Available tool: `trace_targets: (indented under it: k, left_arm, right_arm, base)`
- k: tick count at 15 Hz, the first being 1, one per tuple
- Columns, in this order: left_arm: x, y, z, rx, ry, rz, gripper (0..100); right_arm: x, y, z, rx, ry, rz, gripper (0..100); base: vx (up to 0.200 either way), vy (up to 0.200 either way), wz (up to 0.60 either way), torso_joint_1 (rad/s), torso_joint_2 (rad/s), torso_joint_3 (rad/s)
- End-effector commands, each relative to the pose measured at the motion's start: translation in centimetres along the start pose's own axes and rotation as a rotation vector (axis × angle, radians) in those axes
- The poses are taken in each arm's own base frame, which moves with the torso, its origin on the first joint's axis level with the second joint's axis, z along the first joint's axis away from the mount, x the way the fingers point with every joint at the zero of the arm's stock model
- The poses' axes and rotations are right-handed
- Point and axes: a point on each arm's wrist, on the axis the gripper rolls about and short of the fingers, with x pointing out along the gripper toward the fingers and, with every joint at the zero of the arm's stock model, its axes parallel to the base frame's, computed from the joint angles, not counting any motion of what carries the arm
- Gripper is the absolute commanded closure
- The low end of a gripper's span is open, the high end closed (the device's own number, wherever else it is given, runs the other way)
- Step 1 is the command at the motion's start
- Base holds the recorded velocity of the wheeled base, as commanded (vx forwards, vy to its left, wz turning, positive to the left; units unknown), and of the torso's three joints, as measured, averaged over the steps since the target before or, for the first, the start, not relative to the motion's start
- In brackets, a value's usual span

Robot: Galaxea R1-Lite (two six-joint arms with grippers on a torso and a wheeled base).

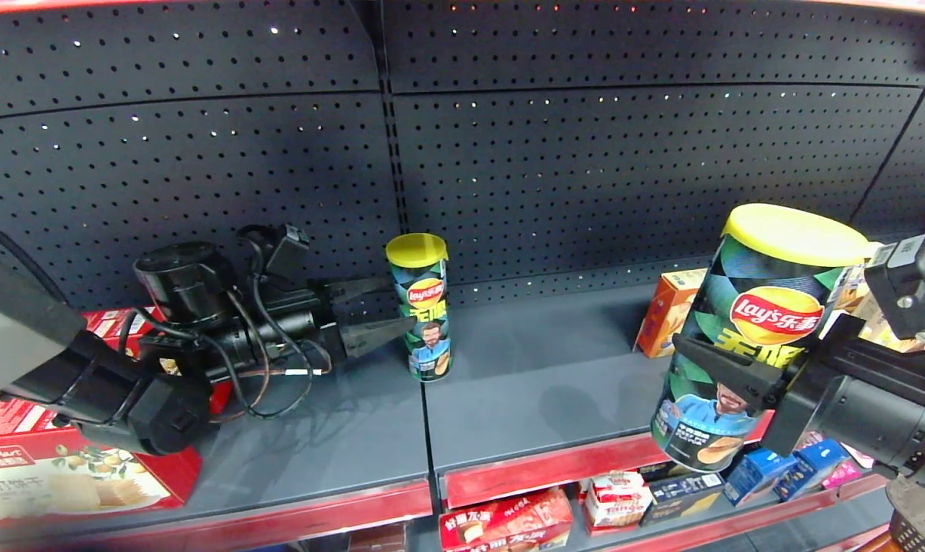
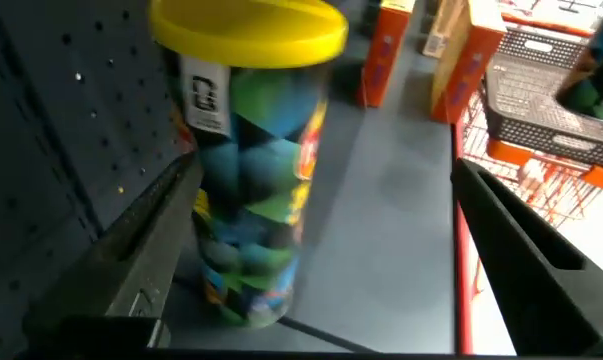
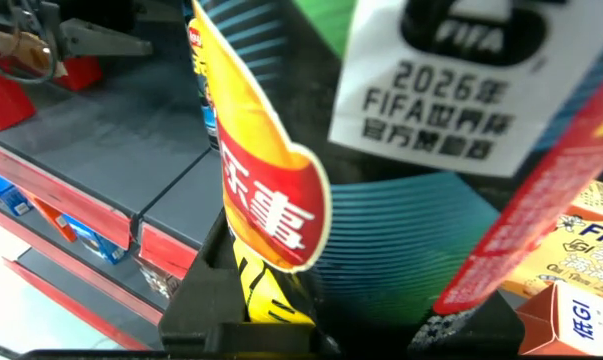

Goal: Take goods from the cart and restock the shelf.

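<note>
A green chip can with a yellow lid point(image 1: 428, 307) stands upright on the grey shelf point(image 1: 523, 399) near the pegboard back. My left gripper point(image 1: 385, 310) is open just to its left, its fingers point(image 1: 374, 334) apart and the can point(image 2: 256, 170) standing between them at the far end without contact that I can see. My right gripper point(image 1: 719, 368) is shut on a second, same-looking can point(image 1: 761, 330), held upright in front of the shelf's right part; this can point(image 3: 381, 170) fills the right wrist view.
An orange box point(image 1: 665, 310) stands at the shelf's back right. Red biscuit boxes point(image 1: 56, 468) lie at the left under my left arm. Lower shelf holds small packs point(image 1: 615, 498). A cart basket point(image 2: 561, 100) lies beyond the shelf edge. The shelf's middle is bare.
</note>
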Motion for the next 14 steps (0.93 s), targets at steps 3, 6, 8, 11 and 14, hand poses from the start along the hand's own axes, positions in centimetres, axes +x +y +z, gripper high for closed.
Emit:
trace_targets:
  k: [3,6,8,11,14]
  left_arm:
    - [0.8,1.3,-1.2,-0.011,0.012,-0.056,0]
    - [0.6,2.4,-1.4,-0.008,0.007,-0.041,0]
    - [0.1,3.6,-0.8,0.012,-0.006,-0.025,0]
    - [0.1,4.3,-1.2,-0.01,-0.008,-0.016,0]
    - [0.6,4.7,-1.9,-0.021,0.0,-0.043,0]
  right_arm:
    - [0.4,0.0,-0.3,0.001,0.014,0.0,100]
    - [0.8,-0.1,-0.2,0.002,0.016,0.002,100]
    - [1.0,-0.1,-0.1,0.003,0.013,0.001,100]
    - [1.0,-0.1,-0.3,0.005,0.019,0.002,100]
    - [1.1,-0.1,-0.3,0.019,0.02,0.002,100]
  base:
    - [0.0,0.0,0.0,0.0,0.0,0.0]
    - [0.0,0.0,0.0,0.0,0.0,0.0]
    - [0.0,0.0,0.0,0.0,0.0,0.0]
    - [0.0,0.0,0.0,0.0,0.0,0.0]
    - [0.0,0.0,0.0,0.0,0.0,0.0]
